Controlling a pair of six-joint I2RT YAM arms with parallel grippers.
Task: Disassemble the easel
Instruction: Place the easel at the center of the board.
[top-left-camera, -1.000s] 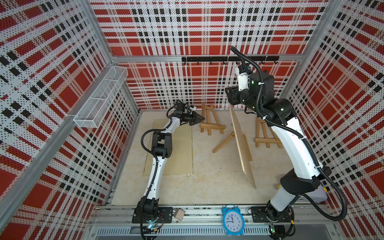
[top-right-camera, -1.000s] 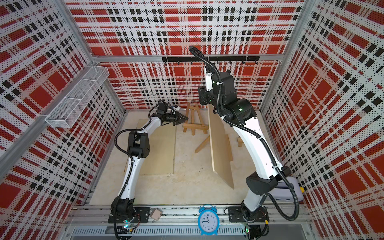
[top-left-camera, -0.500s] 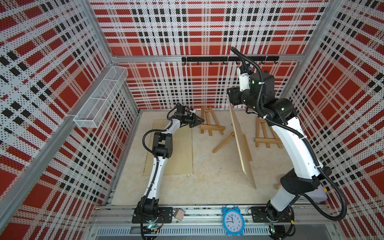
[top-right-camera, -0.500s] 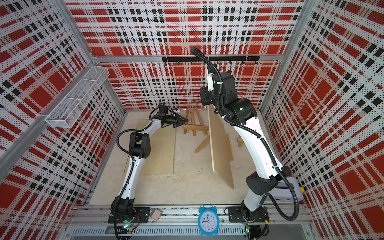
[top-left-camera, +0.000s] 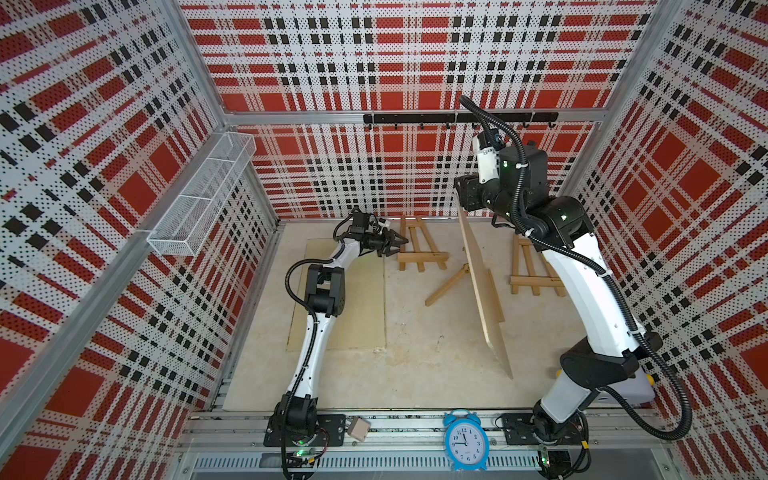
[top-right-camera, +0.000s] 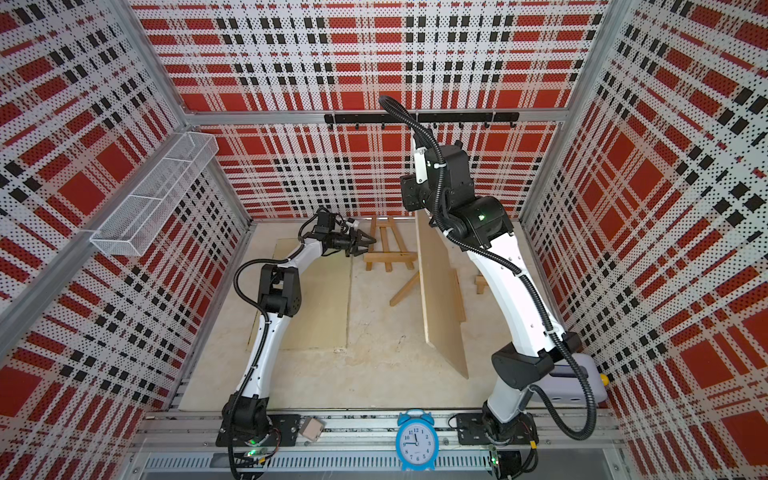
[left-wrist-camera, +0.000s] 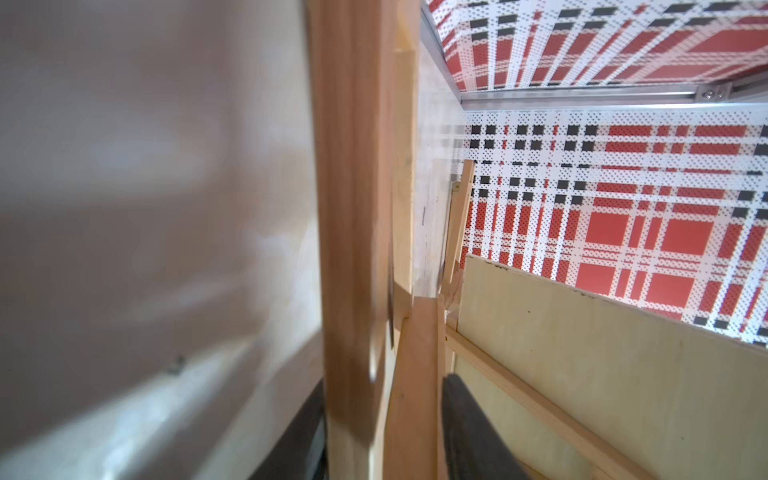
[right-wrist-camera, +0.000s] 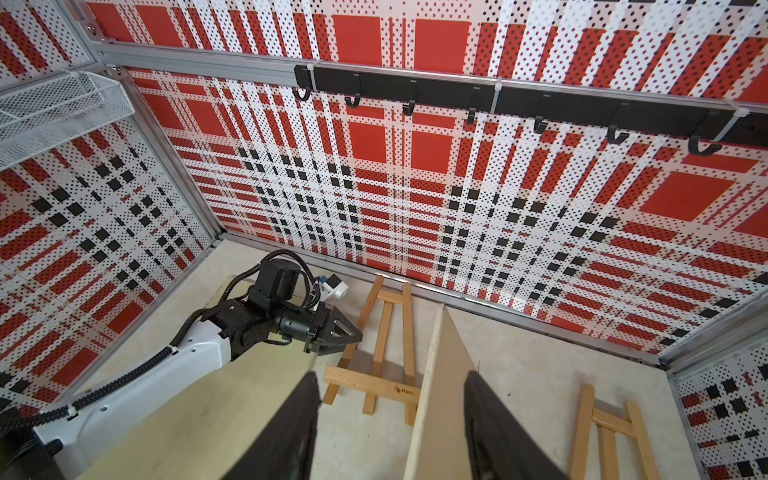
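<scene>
1. The left gripper (top-left-camera: 400, 245) reaches out low and level towards the right. Its jaws are spread in a V and are holding nothing.
2. The easel (top-left-camera: 417, 249) lies on the floor right at that gripper's fingertips. From the left wrist, one of its side rails runs between the dark fingers (left-wrist-camera: 469, 415). The picture is too blurred to tell whether either pad touches the wood.
3. The right gripper (right-wrist-camera: 390, 376) hangs high and nearly level, with its jaws set wide apart.
4. The board (top-left-camera: 486, 299) stands on edge and tilted, its top corner rising between the right gripper's fingers. There is a clear gap on the side towards the left arm. The other finger sits close to the board's face, and I cannot tell whether it touches.
5. A wooden strut (top-left-camera: 446, 281) lies on the floor below the right gripper, on the left gripper's side of the board, with one end meeting the board.
6. A second easel (top-left-camera: 530, 266) lies beyond the board, under the right arm.
7. A flat sheet (top-left-camera: 357, 303) lies beneath the left arm, behind its gripper.
</scene>
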